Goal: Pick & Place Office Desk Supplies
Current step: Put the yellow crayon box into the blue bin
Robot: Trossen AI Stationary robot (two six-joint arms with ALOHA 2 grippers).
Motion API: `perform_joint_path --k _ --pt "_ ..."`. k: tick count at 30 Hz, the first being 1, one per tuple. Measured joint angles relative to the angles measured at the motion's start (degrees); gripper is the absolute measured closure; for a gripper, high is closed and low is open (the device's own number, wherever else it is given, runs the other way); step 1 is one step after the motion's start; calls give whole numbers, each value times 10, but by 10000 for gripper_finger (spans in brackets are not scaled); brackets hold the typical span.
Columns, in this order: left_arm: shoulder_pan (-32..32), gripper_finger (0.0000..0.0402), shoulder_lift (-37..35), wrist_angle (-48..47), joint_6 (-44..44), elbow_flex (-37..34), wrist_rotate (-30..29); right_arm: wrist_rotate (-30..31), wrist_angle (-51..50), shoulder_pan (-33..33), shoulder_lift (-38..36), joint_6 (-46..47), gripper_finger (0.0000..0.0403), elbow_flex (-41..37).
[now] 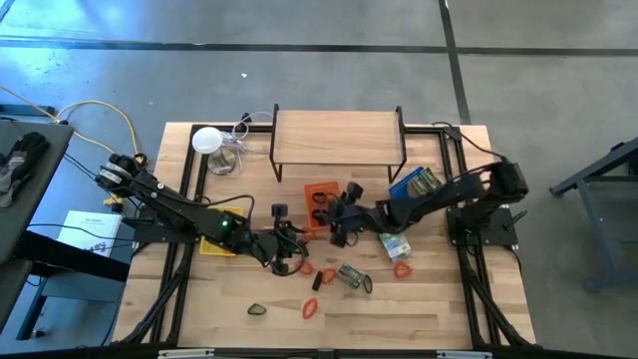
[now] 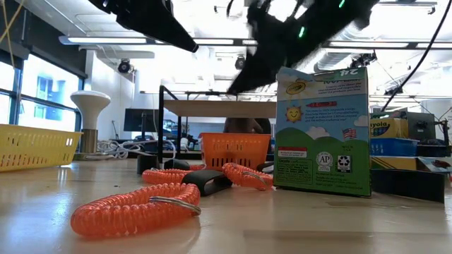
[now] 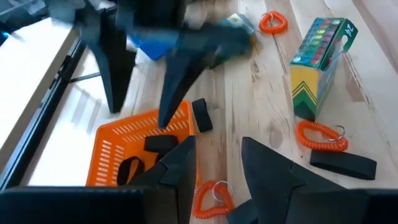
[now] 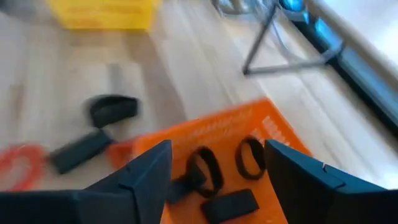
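An orange tray (image 1: pixel 321 197) near the table's middle holds two black loops (image 4: pixel 252 158) and a black clip piece (image 4: pixel 231 205). My right gripper (image 4: pixel 217 165) hovers open just above this tray, nothing between its fingers. My left gripper (image 3: pixel 217 155) stands open to the tray's near left, above the table. A red-orange coil (image 3: pixel 211 196) lies on the wood below it. More coils (image 1: pixel 402 269), black pieces (image 3: pixel 342 165) and green crayon boxes (image 1: pixel 354 277) are scattered on the table; one box (image 2: pixel 323 130) stands upright.
A wooden shelf on black legs (image 1: pixel 337 140) stands at the back. A yellow tray (image 1: pixel 214 244) lies under the left arm and a blue tray (image 1: pixel 414 184) under the right arm. A white lamp with cables (image 1: pixel 209 142) is at the back left.
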Motion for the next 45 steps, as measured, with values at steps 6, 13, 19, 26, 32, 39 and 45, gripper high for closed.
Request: perform_joint_path --k 6,13,19,26,32,39,45 --pt "0 281 0 -7 -17 0 25 -40 -81 73 -93 12 160 2" --pt "0 281 0 -13 -24 0 42 -199 -275 171 -190 213 160 1" --pt "3 281 15 -7 -24 0 54 -193 -343 246 -172 311 167 1" --pt "3 281 43 19 -23 -1 59 -88 -313 278 -111 343 166 1" --pt "0 281 53 20 -25 0 63 -59 -299 274 -65 383 166 1" --pt "-3 281 55 23 -25 -1 63 -84 -225 251 -24 355 166 1" --pt "-3 281 55 24 -35 0 63 -89 -193 239 -13 334 166 1"
